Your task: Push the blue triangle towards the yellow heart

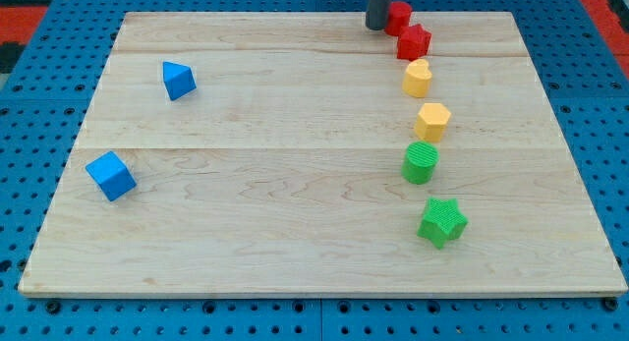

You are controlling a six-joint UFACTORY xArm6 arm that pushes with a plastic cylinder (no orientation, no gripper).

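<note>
You are looking at my tip [377, 27] sitting at the board's [295, 243] top edge, right of centre, touching or just beside the red block [398, 16]; there are no jaws, only a rod. The blue triangle [178, 81] is lying near the top-left corner, well apart from my tip. The yellow heart [418, 78] is resting towards the right edge, just below the red star [414, 40]. A blue cube [110, 176] is sitting by the left edge.

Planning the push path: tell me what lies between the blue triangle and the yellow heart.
Nothing: in the camera view, bare wood runs from the blue triangle to the yellow heart.
</note>
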